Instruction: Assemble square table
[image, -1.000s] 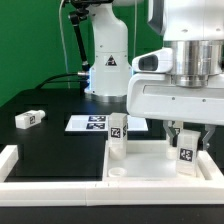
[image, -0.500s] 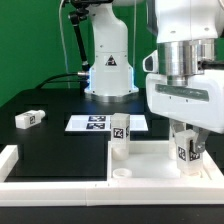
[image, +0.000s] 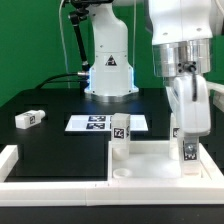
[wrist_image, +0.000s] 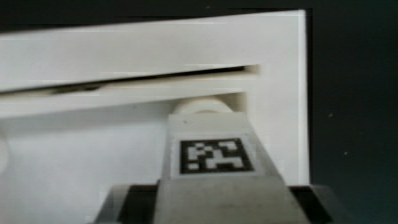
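Slab: the square table slab (image: 150, 160) lies flat on the black tabletop (image: 60, 145), recessed face up, and in the exterior view it fills the lower right. In the wrist view it shows as a pale raised rim with a shadowed ledge (wrist_image: 107, 55).
Held leg: a white leg block (image: 187, 152) stands upright on the slab, at the slab's side toward the exterior view's right, its tag facing the camera. The wrist view looks down its tagged face (wrist_image: 214, 150) to a rounded end by the slab's rim. I cannot tell whether it is seated.
Gripper: the gripper (image: 187, 140) comes straight down over the slab, clamped on the held leg. The dark fingers (wrist_image: 134, 205) press the leg from both sides.
Second leg: another tagged leg (image: 120, 130) stands upright at the slab's far corner toward the exterior view's left, well apart from the held leg.
Loose leg: a third block (image: 28, 118) lies on its side, far from the slab toward the exterior view's left.
Marker board: the marker board (image: 90, 123) lies flat just beyond the slab's far edge.
Border wall: a low white wall (image: 55, 185) runs along the table's front, meeting the slab's near corner.
Robot base: the white arm base (image: 108, 65) rises behind the marker board.
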